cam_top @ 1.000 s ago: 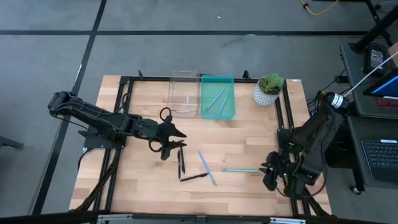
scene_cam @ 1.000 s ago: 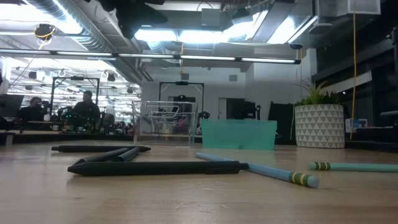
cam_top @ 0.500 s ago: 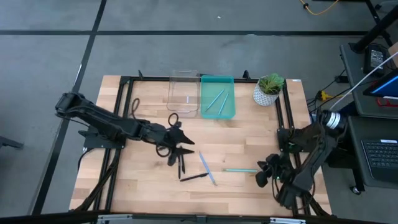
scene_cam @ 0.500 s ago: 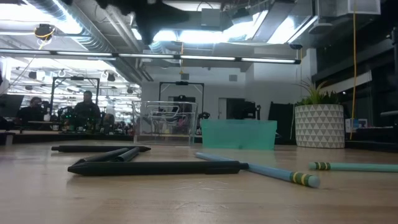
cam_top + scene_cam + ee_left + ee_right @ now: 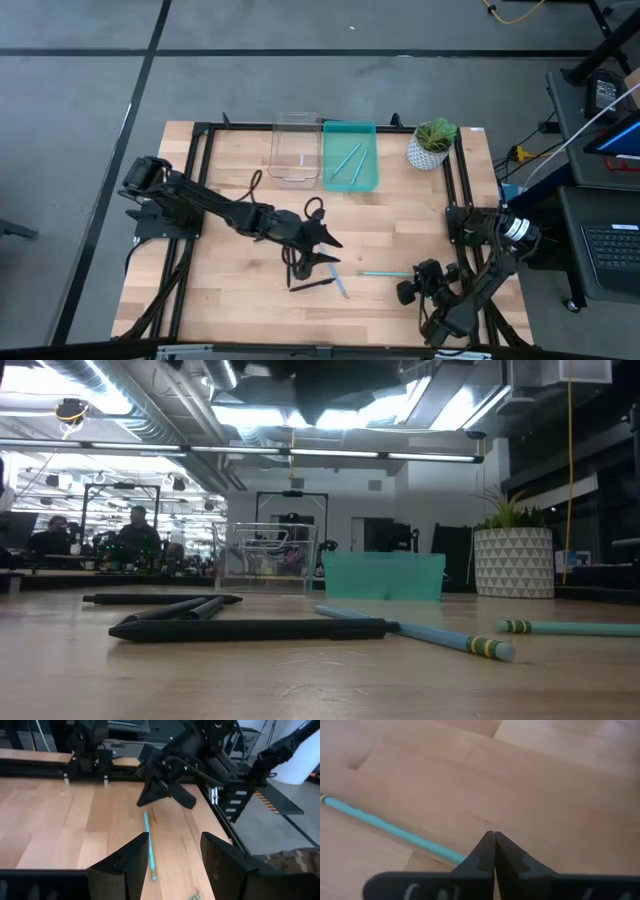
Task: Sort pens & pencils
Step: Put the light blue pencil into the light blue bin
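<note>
Right claw (image 5: 494,851) pinched narrow, empty, low over the worktop (image 5: 230,290) just beside a teal pencil (image 5: 386,273). Left claw (image 5: 322,250) partly open above the loose cluster at centre — black pens (image 5: 311,285) and a blue pencil (image 5: 333,272). Farther back, teal tray (image 5: 350,182) holds two pencils; clear bin (image 5: 294,176) beside it.

We see a pale wooden table (image 5: 390,235), planked and satin-smooth, its grain plain. A clear glossy plastic bin (image 5: 296,150) sits beside a translucent teal plastic bin (image 5: 350,156). Matt black pens (image 5: 250,628) lie near a smooth teal pencil (image 5: 390,830). The fingers (image 5: 220,865) look like matt black plastic.
</note>
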Controlling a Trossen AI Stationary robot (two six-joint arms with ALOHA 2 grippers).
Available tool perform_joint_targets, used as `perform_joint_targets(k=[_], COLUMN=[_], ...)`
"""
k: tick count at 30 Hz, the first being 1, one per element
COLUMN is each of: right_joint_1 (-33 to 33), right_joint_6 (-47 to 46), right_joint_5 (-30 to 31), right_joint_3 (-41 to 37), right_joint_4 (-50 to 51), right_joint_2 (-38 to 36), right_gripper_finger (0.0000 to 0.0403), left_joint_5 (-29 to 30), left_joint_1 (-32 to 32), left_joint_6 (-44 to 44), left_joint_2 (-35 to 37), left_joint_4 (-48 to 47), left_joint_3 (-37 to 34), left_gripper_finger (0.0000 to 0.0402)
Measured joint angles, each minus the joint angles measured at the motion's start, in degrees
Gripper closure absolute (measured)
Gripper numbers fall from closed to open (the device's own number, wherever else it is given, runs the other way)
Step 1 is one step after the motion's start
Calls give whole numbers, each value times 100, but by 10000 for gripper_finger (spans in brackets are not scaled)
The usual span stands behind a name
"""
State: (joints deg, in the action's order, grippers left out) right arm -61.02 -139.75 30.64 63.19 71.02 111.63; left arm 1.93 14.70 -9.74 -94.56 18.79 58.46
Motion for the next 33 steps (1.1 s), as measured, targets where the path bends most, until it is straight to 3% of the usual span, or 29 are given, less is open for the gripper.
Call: perform_joint_targets(k=[8, 17, 19, 22, 24, 33], right_joint_1=[590, 427, 199, -365, -672, -1018], right_joint_6=[342, 1538, 1335, 705, 266, 330], right_joint_5=[-156, -715, -372, 768, 1176, 1377], right_joint_3=[207, 212, 230, 201, 133, 210], right_joint_4=[439, 277, 271, 289, 393, 15], right_joint_2=[29, 29, 38, 53, 59, 873], right_gripper_finger=[394, 387, 390, 395, 397, 397], left_joint_5=[-15, -11, 1, 11, 27, 35], left_joint_1=[120, 157, 183, 194, 216, 233], left_joint_6=[4, -11, -15, -17, -19, 90], left_joint_2=[-352, -352, -352, -352, -352, -352], left_joint_4=[-19, -20, -17, -17, -17, -20], left_joint_3=[363, 363, 363, 360, 358, 356], left_gripper_finger=[228, 228, 228, 228, 228, 228])
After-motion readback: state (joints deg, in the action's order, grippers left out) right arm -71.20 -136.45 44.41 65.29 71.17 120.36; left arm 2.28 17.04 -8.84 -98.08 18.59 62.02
